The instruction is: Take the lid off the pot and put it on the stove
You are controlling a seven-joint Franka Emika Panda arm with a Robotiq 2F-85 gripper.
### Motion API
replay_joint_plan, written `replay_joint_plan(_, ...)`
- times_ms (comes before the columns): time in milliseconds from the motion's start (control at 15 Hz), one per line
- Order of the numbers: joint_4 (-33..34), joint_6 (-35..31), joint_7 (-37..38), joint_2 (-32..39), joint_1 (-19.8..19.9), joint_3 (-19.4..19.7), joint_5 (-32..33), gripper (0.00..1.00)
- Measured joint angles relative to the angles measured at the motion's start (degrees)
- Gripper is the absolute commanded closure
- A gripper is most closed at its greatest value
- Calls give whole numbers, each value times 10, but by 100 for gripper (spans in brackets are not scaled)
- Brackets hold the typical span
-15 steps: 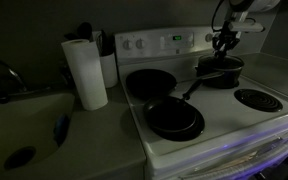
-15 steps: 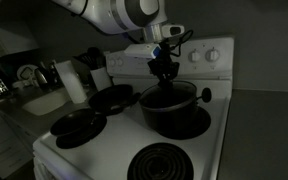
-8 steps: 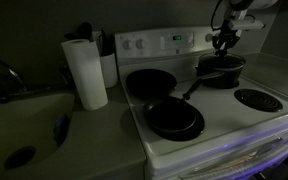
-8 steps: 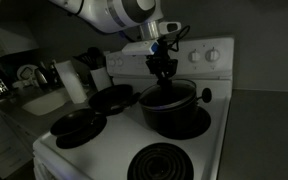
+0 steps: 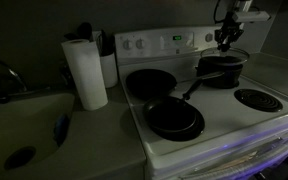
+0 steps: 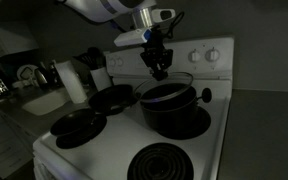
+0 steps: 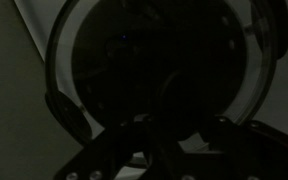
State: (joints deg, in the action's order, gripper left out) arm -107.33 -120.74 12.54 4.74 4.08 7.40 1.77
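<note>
The black pot (image 5: 222, 72) (image 6: 172, 108) stands on a rear burner of the white stove (image 5: 234, 125) (image 6: 104, 142). My gripper (image 5: 227, 40) (image 6: 159, 70) hangs above it, shut on the dark centre knob of the glass lid (image 5: 227, 56) (image 6: 176, 78). The lid is held tilted, a little above the pot's rim. In the wrist view the lid (image 7: 104, 60) fills the picture, its metal rim showing at the left and right. My gripper (image 7: 179, 120) comes in from the bottom edge. The scene is very dark.
Two black frying pans (image 5: 149, 83) (image 5: 174, 118) sit on the burners beside the pot; they also show in an exterior view (image 6: 114, 98) (image 6: 79, 125). One front coil burner (image 5: 256, 99) (image 6: 169, 162) is bare. A paper towel roll (image 5: 85, 72) and a sink (image 5: 24, 125) lie beside the stove.
My gripper has risen from the pot and shifted a little sideways, and the lid has come up with it. The pot and pans have not moved.
</note>
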Motion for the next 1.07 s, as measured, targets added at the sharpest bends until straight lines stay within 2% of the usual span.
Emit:
replay_joint_plan(400,-26,63,-53,-63,-9,-27,-26,86)
replay_joint_plan(800,-85,63,-96,-131,-30,-51,-24,86)
replay_joint_plan(1067,-113,63,-152,-150,-38,-52,-26,86)
